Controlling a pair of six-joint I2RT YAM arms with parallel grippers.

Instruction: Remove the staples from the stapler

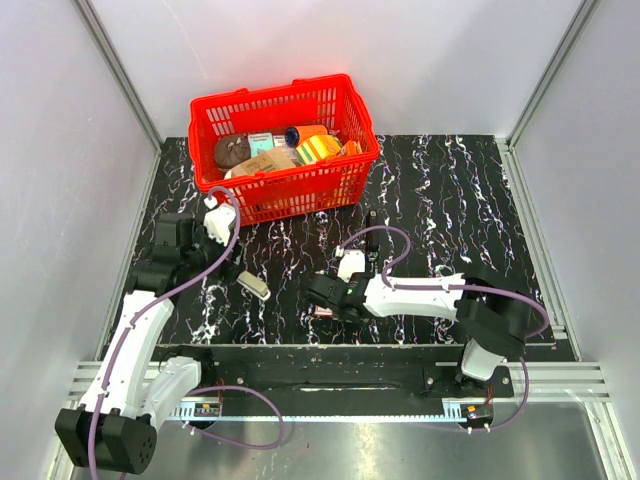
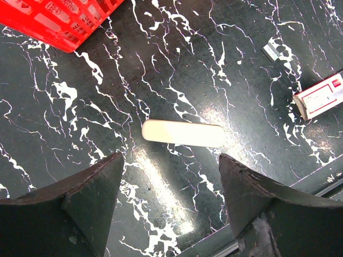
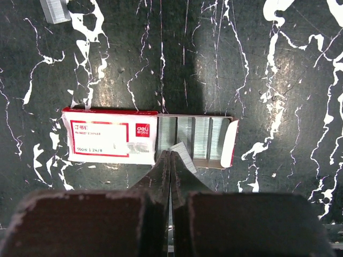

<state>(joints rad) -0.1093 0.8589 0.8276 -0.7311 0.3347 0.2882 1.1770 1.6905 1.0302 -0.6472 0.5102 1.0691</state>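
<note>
Just ahead of my left gripper [image 2: 169,158], stapler [image 2: 183,134]: it lies flat on the table, a little beyond the gap between my fingers and touching neither.
Stapler's look: a plain white bar with rounded ends, long and narrow, smooth on top, with no marking I can make out. It lies crosswise to my left fingers. I cannot tell from here whether it is opened.
Left gripper: fingers spread wide, one on either side of the stapler's length, holding nothing.
Right gripper [image 3: 170,155]: fingers pressed together, their tips at the near edge of the staple box [image 3: 112,136].
Staple box: red and white, lying flat. Its end to the right of my right fingertips is slid open, showing rows of silver staples.
Tilted staple strip [image 3: 180,151]: a short piece resting askew against the tip of my right fingers. I cannot tell whether it is pinched.
Loose staple strip [image 3: 53,9]: well ahead of my right gripper and to its left, alone on the table.
Table [image 2: 161,64]: black with white veins.
Basket [image 2: 59,21]: red plastic mesh, far ahead of my left gripper and to its left.
</note>
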